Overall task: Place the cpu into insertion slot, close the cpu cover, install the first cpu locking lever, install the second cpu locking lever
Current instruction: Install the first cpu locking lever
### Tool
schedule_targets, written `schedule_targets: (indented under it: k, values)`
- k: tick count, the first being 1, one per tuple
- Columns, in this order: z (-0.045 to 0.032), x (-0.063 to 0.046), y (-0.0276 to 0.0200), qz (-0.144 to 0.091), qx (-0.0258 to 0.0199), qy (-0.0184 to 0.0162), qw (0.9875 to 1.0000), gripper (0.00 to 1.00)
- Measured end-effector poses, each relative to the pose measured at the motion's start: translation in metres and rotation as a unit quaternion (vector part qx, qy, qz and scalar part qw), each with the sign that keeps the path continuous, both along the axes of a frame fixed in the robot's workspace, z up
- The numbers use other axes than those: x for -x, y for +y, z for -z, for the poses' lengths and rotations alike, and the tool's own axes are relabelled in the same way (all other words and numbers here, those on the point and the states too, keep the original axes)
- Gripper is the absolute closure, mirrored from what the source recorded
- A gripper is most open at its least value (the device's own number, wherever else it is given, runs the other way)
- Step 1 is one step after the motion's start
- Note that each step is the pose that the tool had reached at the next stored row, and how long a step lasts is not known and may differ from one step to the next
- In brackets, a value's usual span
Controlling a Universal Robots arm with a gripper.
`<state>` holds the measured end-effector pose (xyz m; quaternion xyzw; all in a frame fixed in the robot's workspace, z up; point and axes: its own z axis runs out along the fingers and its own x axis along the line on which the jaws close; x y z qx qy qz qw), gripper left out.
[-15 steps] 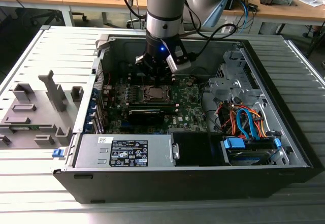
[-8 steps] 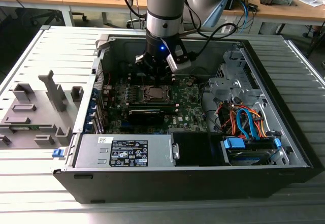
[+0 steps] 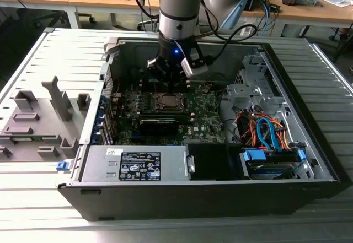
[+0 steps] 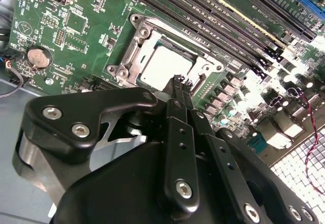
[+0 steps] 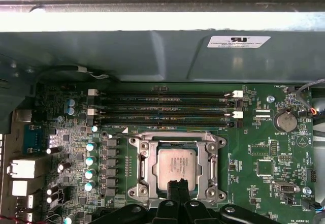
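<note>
The cpu [image 5: 175, 167] [image 4: 163, 65] is a silvery square chip lying flat in the insertion slot [image 5: 138, 169] on the green motherboard, also seen from outside as cpu [image 3: 168, 101]. The dull silver cpu cover [image 5: 175, 138] [image 4: 133, 56] appears to lie down around the chip, which shows through its window. I cannot make out the thin locking levers. My gripper [image 5: 177, 184] [image 4: 177, 79] [image 3: 171, 83] hangs just over the socket's edge. Its black fingers are pressed together and hold nothing.
Long black memory slots [image 5: 162, 107] run beside the socket. A black card [image 3: 159, 123] lies on the near side of the socket, with a power supply [image 3: 135, 163] in front. Drive cage and cables [image 3: 265, 133] fill the exterior view's right. Grey fixtures [image 3: 38, 122] stand outside the case.
</note>
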<state>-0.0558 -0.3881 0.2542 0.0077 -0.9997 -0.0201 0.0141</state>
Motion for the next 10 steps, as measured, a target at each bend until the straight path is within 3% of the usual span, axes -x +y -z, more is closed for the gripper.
schedule_targets:
  k: [10]
  values:
    - [-0.0039,0.0,0.0,0.0,0.0,0.0,1.0,0.89]
